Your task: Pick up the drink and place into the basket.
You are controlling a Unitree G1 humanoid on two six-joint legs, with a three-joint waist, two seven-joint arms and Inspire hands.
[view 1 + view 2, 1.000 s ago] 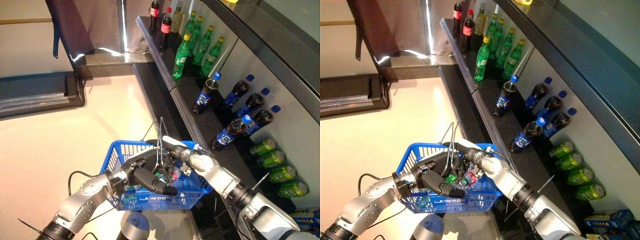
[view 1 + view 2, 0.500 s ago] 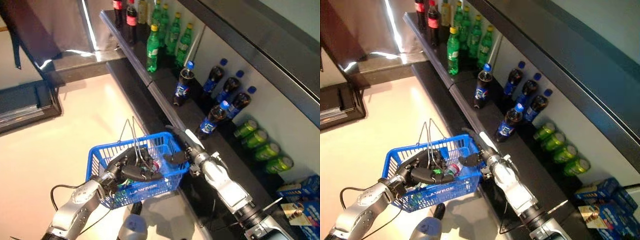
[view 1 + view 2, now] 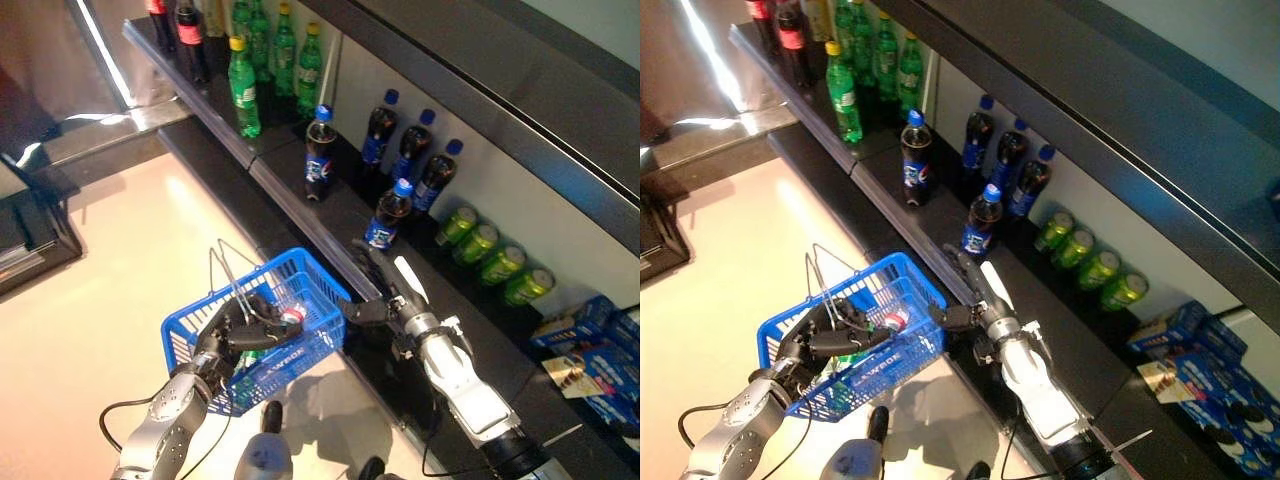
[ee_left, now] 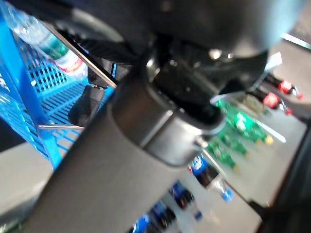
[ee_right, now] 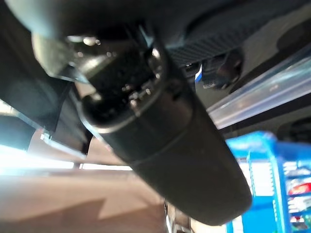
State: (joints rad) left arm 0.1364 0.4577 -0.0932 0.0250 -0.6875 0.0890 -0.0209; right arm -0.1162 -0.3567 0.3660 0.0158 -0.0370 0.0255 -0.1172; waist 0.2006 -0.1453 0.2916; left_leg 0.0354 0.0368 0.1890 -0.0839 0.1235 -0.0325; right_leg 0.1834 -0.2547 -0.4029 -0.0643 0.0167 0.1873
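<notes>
My left hand (image 3: 232, 325) is shut on the thin wire handles (image 3: 232, 280) of the blue basket (image 3: 285, 358) and holds it up in front of the shelf. A clear drink bottle (image 3: 290, 316) with a red cap and a green label lies inside the basket; it also shows in the left wrist view (image 4: 48, 46). My right hand (image 3: 385, 300) is open and empty. It hovers just right of the basket's right rim, over the shelf's front edge, and shows in the right eye view (image 3: 980, 305) too.
A dark shelf (image 3: 330, 215) runs along the right. On it stand green bottles (image 3: 240, 75), dark bottles with blue caps (image 3: 320, 160), another (image 3: 385, 215) nearest my right hand, and green cans (image 3: 490, 265). Blue boxes (image 3: 600, 340) lie at far right. Pale floor (image 3: 120, 240) lies at left.
My right hand has drawn back out of the blue basket to its right side, empty, and the drink stays inside. The camera has shifted along the shelf.
</notes>
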